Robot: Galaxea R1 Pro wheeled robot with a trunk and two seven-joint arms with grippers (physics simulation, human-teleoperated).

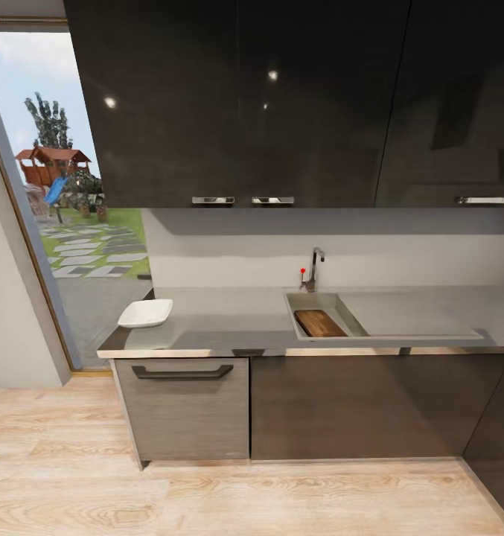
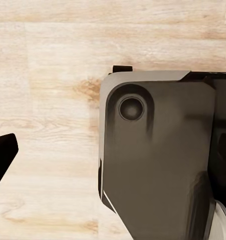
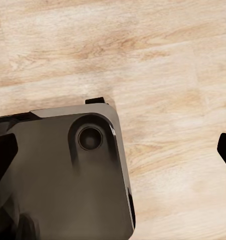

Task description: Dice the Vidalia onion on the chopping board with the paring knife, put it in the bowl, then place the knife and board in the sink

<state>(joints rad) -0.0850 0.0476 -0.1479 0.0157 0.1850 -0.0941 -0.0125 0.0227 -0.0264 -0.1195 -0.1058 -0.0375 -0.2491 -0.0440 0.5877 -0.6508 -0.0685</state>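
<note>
Light wooden plank floor (image 1: pixel 207 499) is running up to a long grey bench (image 1: pixel 229 327) on dark cabinet fronts, with one lighter drawer front and its dark handle (image 1: pixel 182 371) sitting under the bench's left end. Glossy dark wall cabinets (image 1: pixel 281 97) are hanging above a pale backsplash. At far left a tall glass door (image 1: pixel 65 208) is giving onto a garden with stepping stones and a play structure. The sink (image 1: pixel 322 301) is lying set into the bench right of centre, its flat drainboard (image 1: pixel 408 316) stretching rightward and a chrome tap (image 1: pixel 313 268) with a small red knob standing behind it. The chopping board (image 1: pixel 320 323) is lying inside the basin. The white bowl (image 1: pixel 145 313) is sitting near the bench's left end, well apart from the sink. In both wrist views the floor is showing beneath the robot's dark base (image 2: pixel 158 160); two dark finger tips are edging into the right one, spread wide apart, but only one into the left, so I cannot tell whether the left pair of fingers is spread or closed.
</note>
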